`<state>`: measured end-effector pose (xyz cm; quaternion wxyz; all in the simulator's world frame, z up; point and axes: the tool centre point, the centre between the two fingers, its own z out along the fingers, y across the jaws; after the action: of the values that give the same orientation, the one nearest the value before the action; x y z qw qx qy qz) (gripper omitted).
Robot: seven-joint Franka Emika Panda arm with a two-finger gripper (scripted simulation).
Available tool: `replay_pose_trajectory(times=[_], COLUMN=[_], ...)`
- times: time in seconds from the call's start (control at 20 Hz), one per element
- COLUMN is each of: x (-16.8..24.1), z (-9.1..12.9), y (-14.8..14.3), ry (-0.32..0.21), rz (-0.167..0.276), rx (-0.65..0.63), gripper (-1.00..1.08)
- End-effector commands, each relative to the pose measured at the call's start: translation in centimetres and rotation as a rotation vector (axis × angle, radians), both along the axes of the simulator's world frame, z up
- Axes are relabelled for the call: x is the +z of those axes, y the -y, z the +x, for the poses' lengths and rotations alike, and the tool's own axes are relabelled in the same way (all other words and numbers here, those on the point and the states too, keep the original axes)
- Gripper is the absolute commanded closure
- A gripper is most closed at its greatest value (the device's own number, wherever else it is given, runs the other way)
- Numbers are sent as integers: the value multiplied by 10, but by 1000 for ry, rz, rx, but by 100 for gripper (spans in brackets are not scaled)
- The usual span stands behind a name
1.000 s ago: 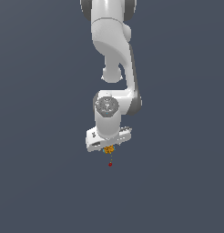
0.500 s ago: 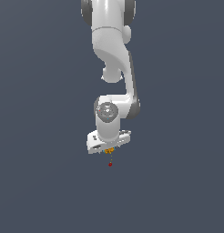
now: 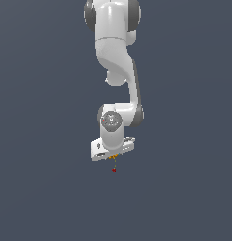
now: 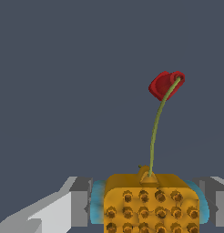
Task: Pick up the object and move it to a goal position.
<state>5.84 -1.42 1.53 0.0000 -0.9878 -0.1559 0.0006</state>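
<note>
The object [image 4: 150,202], a knobbly orange-yellow lump with teal at its sides, sits between the fingers of your gripper [image 4: 148,205]. The jaws stand wide apart, with its width between them.

Read the wrist view across. First comes the pale finger [image 4: 63,207] and its grey pad, pressed against one teal flank. Then the studded body fills the gap. From its top rises a thin green stem [image 4: 155,132], curving to a red tip [image 4: 165,84]. Last comes the second finger [image 4: 218,202], mostly cut off by the frame, touching the other teal flank.

In the exterior view you see the arm reaching down with the object [image 3: 115,156] only a speck under the gripper [image 3: 113,151], the red tip [image 3: 114,170] hanging just below. No goal marker shows in either view, so you cannot tell how near the target you are.

Here is what you should watch:
- The grip bears on small, rounded teal patches. A sharp turn or stop could let the lump twist or slide out, I judge.
- The stem sticks well clear of the fingers. If you descend toward a surface, the red tip would likely touch first and lever the body loose.
- The object looks tiny from outside, so a slip would be hard to notice from the exterior view.
</note>
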Motion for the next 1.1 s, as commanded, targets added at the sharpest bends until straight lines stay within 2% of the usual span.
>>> replay_pose_trajectory(times=[0.0,0.6,1.05], x=[0,2,22], z=[1,-2,-22], y=[0,3,29], ry=[1,1,1], rz=[0,0,0], rx=[1,0,0], gripper=[108,108,108])
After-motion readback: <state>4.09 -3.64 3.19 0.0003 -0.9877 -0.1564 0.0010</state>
